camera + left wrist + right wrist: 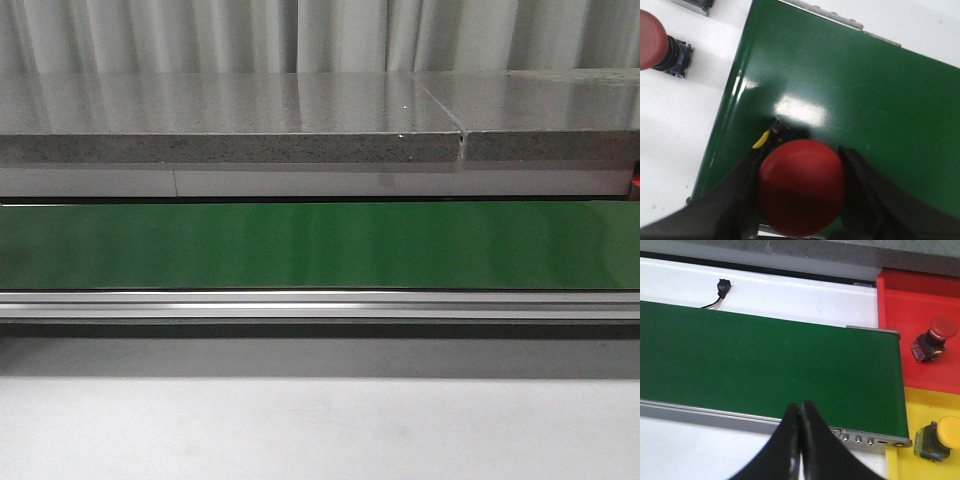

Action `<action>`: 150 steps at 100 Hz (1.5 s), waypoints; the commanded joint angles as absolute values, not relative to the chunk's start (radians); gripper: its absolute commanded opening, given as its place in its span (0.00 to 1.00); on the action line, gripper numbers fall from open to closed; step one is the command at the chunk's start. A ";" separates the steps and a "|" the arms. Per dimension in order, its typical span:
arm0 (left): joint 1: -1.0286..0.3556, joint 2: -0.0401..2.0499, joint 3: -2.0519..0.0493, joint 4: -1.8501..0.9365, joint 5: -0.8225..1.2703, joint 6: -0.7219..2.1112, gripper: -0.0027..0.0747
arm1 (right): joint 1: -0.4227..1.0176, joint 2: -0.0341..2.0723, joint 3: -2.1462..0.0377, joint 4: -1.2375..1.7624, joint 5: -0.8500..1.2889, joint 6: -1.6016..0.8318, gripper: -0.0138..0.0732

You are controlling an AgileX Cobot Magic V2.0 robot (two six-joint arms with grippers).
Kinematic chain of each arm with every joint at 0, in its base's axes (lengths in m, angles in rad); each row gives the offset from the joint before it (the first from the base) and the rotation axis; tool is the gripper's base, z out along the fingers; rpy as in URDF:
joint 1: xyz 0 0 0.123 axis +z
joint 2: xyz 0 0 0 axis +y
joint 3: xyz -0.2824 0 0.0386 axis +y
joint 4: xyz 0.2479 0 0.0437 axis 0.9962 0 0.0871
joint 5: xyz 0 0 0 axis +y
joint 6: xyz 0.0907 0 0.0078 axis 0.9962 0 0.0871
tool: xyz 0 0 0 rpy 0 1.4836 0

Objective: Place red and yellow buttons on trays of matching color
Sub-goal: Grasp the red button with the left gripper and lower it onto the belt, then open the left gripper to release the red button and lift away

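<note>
A white table [320, 430] carries a green conveyor belt [320, 245], with red tray [920, 310] and yellow tray [930, 405] at its end.

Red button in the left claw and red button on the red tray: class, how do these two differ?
The red button in the left claw is gripped between the fingers over the green belt; the red button on the red tray stands free, cap up. The first is seen cap-on, hiding its base; the second shows its dark base. Both have round red caps.

Pale pleated curtain [300, 30] spans the back. Below it, speckled grey stone-like slabs [230, 120] with a seam toward the right. Green conveyor belt [320, 245] on an aluminium rail [320, 305]. White tabletop [320, 430] in front; diffuse overhead glare.
</note>
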State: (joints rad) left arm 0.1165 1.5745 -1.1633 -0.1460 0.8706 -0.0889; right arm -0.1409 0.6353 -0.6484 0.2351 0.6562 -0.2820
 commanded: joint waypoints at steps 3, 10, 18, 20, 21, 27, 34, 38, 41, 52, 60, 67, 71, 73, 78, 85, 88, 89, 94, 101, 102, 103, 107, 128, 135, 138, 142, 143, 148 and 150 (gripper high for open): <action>0.109 1.539 -1.196 -0.165 0.850 -0.082 0.05 | -0.141 0.633 -0.673 0.239 0.585 -0.293 0.08; 0.109 1.539 -1.196 -0.165 0.852 -0.078 0.13 | -0.141 0.633 -0.673 0.239 0.585 -0.293 0.08; 0.109 1.539 -1.196 -0.167 0.855 -0.067 0.25 | -0.141 0.633 -0.673 0.239 0.585 -0.293 0.08; 0.109 1.539 -1.196 -0.167 0.856 -0.065 0.29 | -0.141 0.633 -0.673 0.239 0.585 -0.293 0.08; 0.109 1.539 -1.196 -0.167 0.856 -0.065 0.32 | -0.141 0.633 -0.673 0.239 0.585 -0.293 0.08; 0.109 1.539 -1.196 -0.167 0.856 -0.063 0.45 | -0.141 0.633 -0.673 0.239 0.585 -0.293 0.08; 0.109 1.539 -1.196 -0.167 0.854 -0.042 0.64 | -0.141 0.633 -0.673 0.239 0.585 -0.293 0.08; 0.109 1.539 -1.196 -0.170 0.852 -0.030 0.74 | -0.141 0.633 -0.673 0.239 0.585 -0.293 0.08; 0.109 1.539 -1.196 -0.170 0.852 -0.022 0.79 | -0.141 0.633 -0.673 0.239 0.585 -0.293 0.08; 0.109 1.539 -1.203 -0.172 0.852 -0.010 0.87 | -0.141 0.633 -0.673 0.239 0.585 -0.293 0.08; 0.109 1.539 -1.219 -0.172 0.852 0.000 0.86 | -0.141 0.633 -0.673 0.239 0.585 -0.293 0.08; 0.109 1.539 -1.245 -0.174 0.852 0.000 0.86 | -0.141 0.633 -0.673 0.239 0.585 -0.293 0.08; 0.109 1.539 -1.266 -0.181 0.852 0.007 0.86 | -0.141 0.633 -0.673 0.239 0.585 -0.293 0.08; 0.109 1.539 -1.277 -0.182 0.852 0.013 0.86 | -0.141 0.633 -0.673 0.239 0.585 -0.293 0.08; 0.109 1.539 -1.304 -0.185 0.852 0.015 0.86 | -0.141 0.633 -0.673 0.239 0.585 -0.293 0.08; 0.109 1.539 -1.341 -0.186 0.852 0.015 0.86 | -0.141 0.633 -0.673 0.239 0.585 -0.293 0.08; 0.109 1.539 -1.354 -0.189 0.852 0.015 0.86 | -0.141 0.633 -0.673 0.239 0.585 -0.293 0.08; 0.109 1.539 -1.357 -0.192 0.852 0.015 0.86 | -0.141 0.633 -0.673 0.239 0.585 -0.293 0.08; 0.111 1.532 -1.371 -0.209 0.841 0.013 0.86 | -0.141 0.633 -0.673 0.239 0.585 -0.293 0.08; 0.114 1.511 -1.371 -0.218 0.815 0.006 0.86 | -0.141 0.633 -0.673 0.239 0.585 -0.293 0.08; 0.114 1.509 -1.371 -0.216 0.815 0.000 0.86 | -0.141 0.633 -0.673 0.239 0.585 -0.293 0.08; 0.114 1.505 -1.371 -0.216 0.815 0.000 0.86 | -0.141 0.633 -0.673 0.239 0.585 -0.293 0.08; 0.120 1.495 -1.371 -0.205 0.815 -0.007 0.86 | -0.141 0.633 -0.673 0.239 0.585 -0.293 0.08; 0.218 1.430 -1.320 -0.199 0.815 -0.014 0.86 | -0.141 0.633 -0.673 0.239 0.585 -0.293 0.08; 0.273 1.407 -1.285 -0.199 0.815 -0.014 0.86 | -0.141 0.633 -0.673 0.239 0.585 -0.293 0.08; 0.301 1.397 -1.266 -0.199 0.815 -0.014 0.86 | -0.141 0.633 -0.673 0.239 0.585 -0.293 0.08; 0.329 1.388 -1.246 -0.199 0.815 -0.014 0.86 | -0.141 0.633 -0.673 0.239 0.585 -0.293 0.08; 0.335 1.385 -1.238 -0.199 0.815 -0.014 0.86 | -0.141 0.633 -0.673 0.239 0.585 -0.293 0.08; 0.373 1.377 -1.212 -0.199 0.815 -0.014 0.86 | -0.141 0.633 -0.673 0.239 0.585 -0.293 0.08; 0.388 1.375 -1.202 -0.199 0.815 -0.014 0.86 | -0.141 0.633 -0.673 0.239 0.585 -0.293 0.08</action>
State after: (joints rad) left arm 0.3372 1.4250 -1.2136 -0.1888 0.8604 0.0000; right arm -0.1409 0.6353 -0.6484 0.2351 0.6562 -0.2820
